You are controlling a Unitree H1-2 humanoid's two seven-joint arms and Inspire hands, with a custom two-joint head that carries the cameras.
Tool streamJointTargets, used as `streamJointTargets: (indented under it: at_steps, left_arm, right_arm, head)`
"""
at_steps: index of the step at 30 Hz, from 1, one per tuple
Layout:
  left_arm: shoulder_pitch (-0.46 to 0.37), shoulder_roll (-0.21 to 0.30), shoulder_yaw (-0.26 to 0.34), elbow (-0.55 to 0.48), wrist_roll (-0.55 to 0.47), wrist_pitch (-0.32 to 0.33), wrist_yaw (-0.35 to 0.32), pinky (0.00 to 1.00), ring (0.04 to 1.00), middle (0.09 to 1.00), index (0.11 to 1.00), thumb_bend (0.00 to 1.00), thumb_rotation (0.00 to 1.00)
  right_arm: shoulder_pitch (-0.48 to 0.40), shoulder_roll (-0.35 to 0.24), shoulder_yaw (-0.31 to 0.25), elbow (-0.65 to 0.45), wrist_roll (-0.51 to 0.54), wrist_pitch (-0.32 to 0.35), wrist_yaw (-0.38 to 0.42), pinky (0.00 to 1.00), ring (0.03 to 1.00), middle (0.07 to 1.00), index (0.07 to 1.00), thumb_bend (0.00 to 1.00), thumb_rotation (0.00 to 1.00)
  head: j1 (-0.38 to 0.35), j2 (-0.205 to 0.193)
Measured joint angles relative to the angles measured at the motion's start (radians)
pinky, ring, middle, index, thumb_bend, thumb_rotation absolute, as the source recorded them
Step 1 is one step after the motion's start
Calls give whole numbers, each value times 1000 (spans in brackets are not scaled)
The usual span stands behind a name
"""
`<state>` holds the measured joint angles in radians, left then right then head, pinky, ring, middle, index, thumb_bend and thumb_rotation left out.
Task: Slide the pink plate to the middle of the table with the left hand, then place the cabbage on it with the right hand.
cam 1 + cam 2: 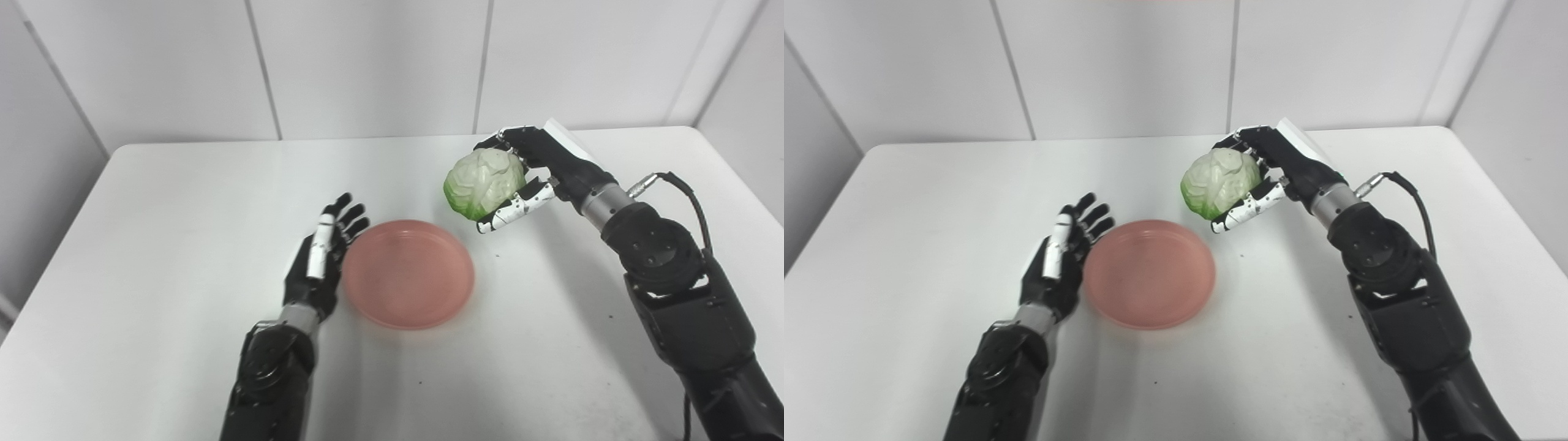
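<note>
White panelled walls stand behind the white rectangular table (184,196) where I work. My right hand (539,174) is raised off the surface at the far right of centre, wrist bent inward, fingers (511,211) and thumb wrapped around the pale green, round cabbage head (484,182) — it hangs in the air just beyond the far right rim of the shallow round pink plate (408,274), not over its middle. That plate lies flat near the table's centre. My left hand (321,260) rests beside the plate's left rim, fingers spread and straight, holding nothing; whether it touches the rim I cannot tell. My thumb hides a bit of the cabbage's near right side, and both forearms are cut off by the bottom edge.
</note>
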<state>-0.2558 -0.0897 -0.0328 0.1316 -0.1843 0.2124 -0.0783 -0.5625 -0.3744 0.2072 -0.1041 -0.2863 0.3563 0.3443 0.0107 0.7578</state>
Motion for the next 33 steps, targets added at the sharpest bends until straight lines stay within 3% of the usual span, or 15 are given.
streamJointTargets:
  at_steps: [6,15,33]
  left_arm:
    - [-8,-18,-11,6,24,4,17,864,879,893,903,447,1000]
    - [-12,-29,-12,4,26,18,22,857,873,886,892,446,1000]
    - [-13,-27,-11,-10,33,48,22,867,881,895,906,455,1000]
  right_arm:
    - [-12,61,54,51,8,-57,14,336,402,457,514,527,0]
    - [-6,135,132,94,-46,-69,16,374,423,459,502,530,0]
    - [86,117,163,95,-94,-124,17,341,381,423,516,526,0]
  head:
    - [18,15]
    - [8,26]
    - [-28,43]
